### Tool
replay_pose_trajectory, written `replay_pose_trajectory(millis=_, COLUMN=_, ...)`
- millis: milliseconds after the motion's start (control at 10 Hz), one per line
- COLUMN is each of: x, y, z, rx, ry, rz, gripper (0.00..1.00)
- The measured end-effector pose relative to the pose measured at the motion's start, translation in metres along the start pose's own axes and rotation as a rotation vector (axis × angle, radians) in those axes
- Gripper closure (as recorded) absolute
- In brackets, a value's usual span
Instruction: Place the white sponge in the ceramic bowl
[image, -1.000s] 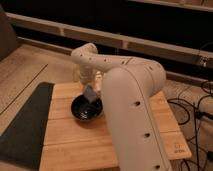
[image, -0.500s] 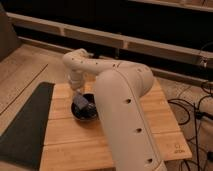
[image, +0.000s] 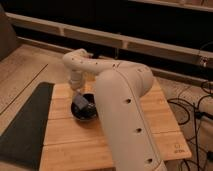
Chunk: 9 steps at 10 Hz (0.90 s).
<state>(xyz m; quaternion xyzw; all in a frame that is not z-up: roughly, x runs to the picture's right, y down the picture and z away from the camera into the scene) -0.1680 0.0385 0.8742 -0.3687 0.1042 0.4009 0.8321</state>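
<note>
The ceramic bowl (image: 89, 114) is a dark, glossy round bowl on the wooden table (image: 70, 145), just left of my big white arm. My gripper (image: 80, 101) reaches down from the elbow at the back and hangs over the bowl's left rim. A small pale bluish-grey pad, the white sponge (image: 79, 104), sits in the bowl, below the gripper's tip. My arm hides the bowl's right side.
A dark mat (image: 22, 125) lies along the table's left side. My white arm (image: 125, 115) covers the table's middle and right. Black cables (image: 197, 107) lie on the floor to the right. A dark wall with rails runs behind.
The gripper has moved left and slightly down over the bowl, and has let go of the sponge. The bowl has not moved.
</note>
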Motion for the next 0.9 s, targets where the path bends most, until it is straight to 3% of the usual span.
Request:
replay_pose_trajectory(millis=200, x=0.0000, y=0.0000, z=0.0000, rx=0.000, ry=0.000, rz=0.000, gripper=0.34)
replay_pose_trajectory(millis=400, x=0.0002, y=-0.0001, z=0.0002, rx=0.000, ry=0.001, rz=0.000, gripper=0.20)
replay_pose_trajectory(millis=900, x=0.0003, y=-0.0005, z=0.0001, rx=0.000, ry=0.000, rz=0.001, gripper=0.20)
